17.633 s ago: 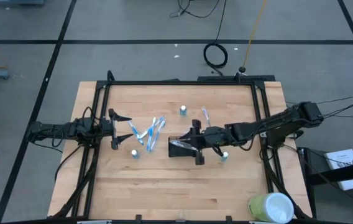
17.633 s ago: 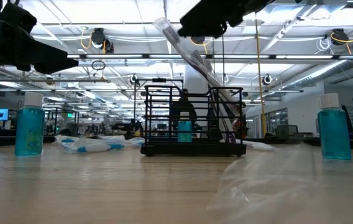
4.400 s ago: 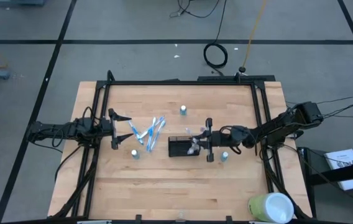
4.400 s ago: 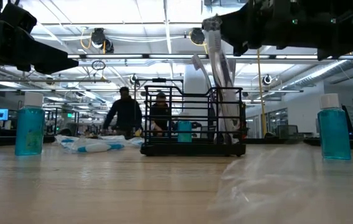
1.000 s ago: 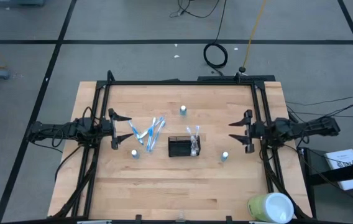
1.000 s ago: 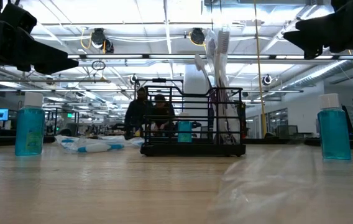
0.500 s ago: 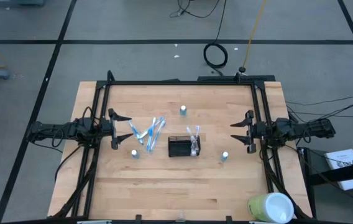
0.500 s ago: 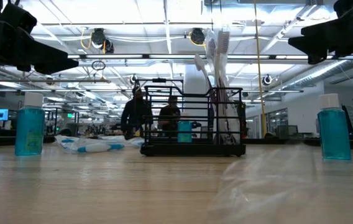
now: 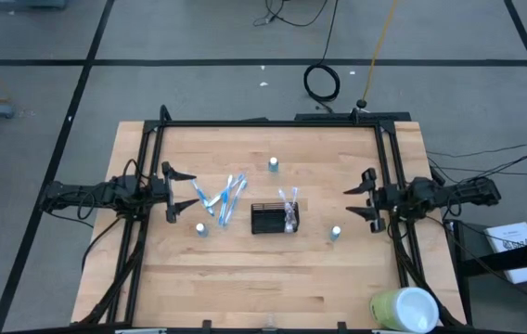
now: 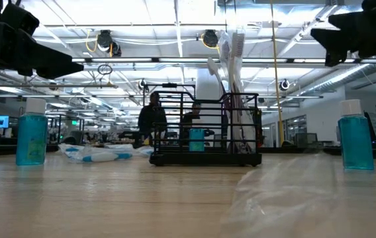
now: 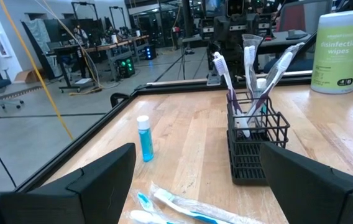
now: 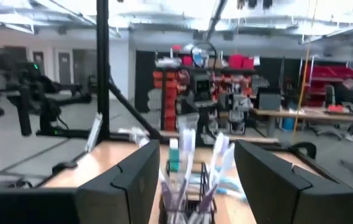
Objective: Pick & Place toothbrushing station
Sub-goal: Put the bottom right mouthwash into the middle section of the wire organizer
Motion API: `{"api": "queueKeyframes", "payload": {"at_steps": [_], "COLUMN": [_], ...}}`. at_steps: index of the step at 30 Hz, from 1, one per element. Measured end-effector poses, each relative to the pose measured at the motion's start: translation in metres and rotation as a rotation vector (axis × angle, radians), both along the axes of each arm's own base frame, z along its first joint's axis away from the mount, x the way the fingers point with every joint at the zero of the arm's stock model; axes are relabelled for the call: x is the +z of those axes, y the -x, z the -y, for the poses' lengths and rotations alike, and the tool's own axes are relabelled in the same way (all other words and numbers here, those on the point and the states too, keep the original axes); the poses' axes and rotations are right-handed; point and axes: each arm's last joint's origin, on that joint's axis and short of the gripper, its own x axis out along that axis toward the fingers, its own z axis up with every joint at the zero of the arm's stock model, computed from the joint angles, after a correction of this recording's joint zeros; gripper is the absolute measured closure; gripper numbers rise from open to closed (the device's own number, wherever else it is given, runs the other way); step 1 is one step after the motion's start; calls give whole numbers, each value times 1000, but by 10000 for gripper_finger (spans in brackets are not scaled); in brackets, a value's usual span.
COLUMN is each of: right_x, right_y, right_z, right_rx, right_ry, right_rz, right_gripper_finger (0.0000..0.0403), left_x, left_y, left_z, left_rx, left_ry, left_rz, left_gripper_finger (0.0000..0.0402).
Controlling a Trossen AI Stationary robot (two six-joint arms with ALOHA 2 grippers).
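Note:
The toothbrushing station, a small black wire-mesh holder (image 9: 273,219), stands on its base at the table's middle; it also shows in the low view (image 10: 204,129) and left wrist view (image 11: 255,148). Several wrapped toothbrushes (image 11: 251,68) stand upright in its right-hand end. My left gripper (image 9: 182,193) is open and empty at the table's left edge. My right gripper (image 9: 360,201) is open and empty at the right edge, well clear of the holder.
Loose wrapped toothbrushes (image 9: 224,197) lie left of the holder. Small blue bottles stand at the far middle (image 9: 273,164), near left (image 9: 201,228) and near right (image 9: 335,232). A wipes canister (image 9: 403,308) stands at the near right corner. Black frame rails (image 9: 273,122) border the table.
My right gripper has turned slightly at the table's right edge, staying open and empty. The holder and the loose toothbrushes have kept still. People move in the room behind.

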Motion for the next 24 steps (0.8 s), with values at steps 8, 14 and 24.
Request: {"api": "queueKeyframes", "payload": {"at_steps": [8, 14, 24], "right_x": [2, 18, 25], "right_y": [0, 5, 9], "right_z": [0, 1, 2], "right_rx": [10, 72, 118], "right_ry": [-62, -281, -401], "right_rz": [21, 167, 240], "right_gripper_finger": [200, 203, 201], "left_x": [0, 0, 0], "left_y": [0, 0, 0], "left_z": [0, 0, 0], "left_rx": [0, 0, 0], "left_ry": [0, 0, 0], "left_rz": [0, 0, 0], "left_gripper_finger": [50, 50, 50]}}
